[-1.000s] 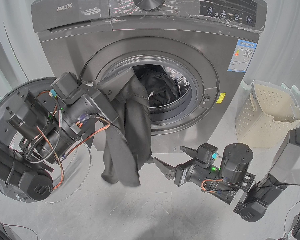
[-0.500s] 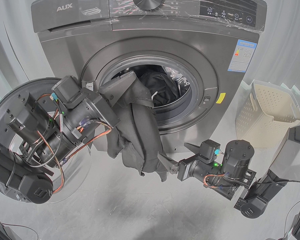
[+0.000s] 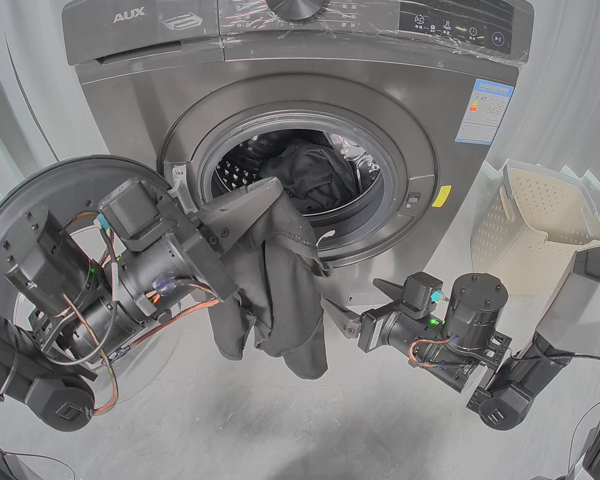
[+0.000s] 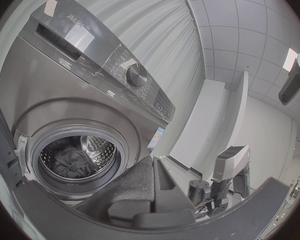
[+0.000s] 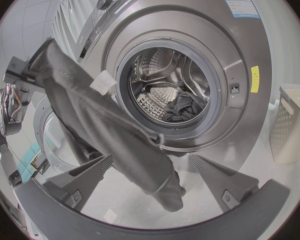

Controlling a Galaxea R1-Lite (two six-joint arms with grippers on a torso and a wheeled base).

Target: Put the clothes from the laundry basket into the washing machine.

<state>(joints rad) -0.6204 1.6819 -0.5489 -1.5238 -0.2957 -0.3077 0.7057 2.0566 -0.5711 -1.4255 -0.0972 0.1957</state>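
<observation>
The left hand (image 3: 263, 198) grips the top of a dark garment (image 3: 277, 281) at centre-left of the head view, against the lower-left rim of the washer's opening (image 3: 247, 160). The garment hangs straight down from it, long axis vertical. Its tail sits below the opening's lip, in front of the machine's face. The right hand (image 3: 359, 300), lower right of centre, has its jaws spread and holds nothing, just beside that tail. The opening lies up and right of the left hand, which is the nearer one. Another dark cloth (image 3: 310, 171) lies inside. I reckon the tail needs lifting over the lip. The basket (image 3: 513, 235) stands at far right.
</observation>
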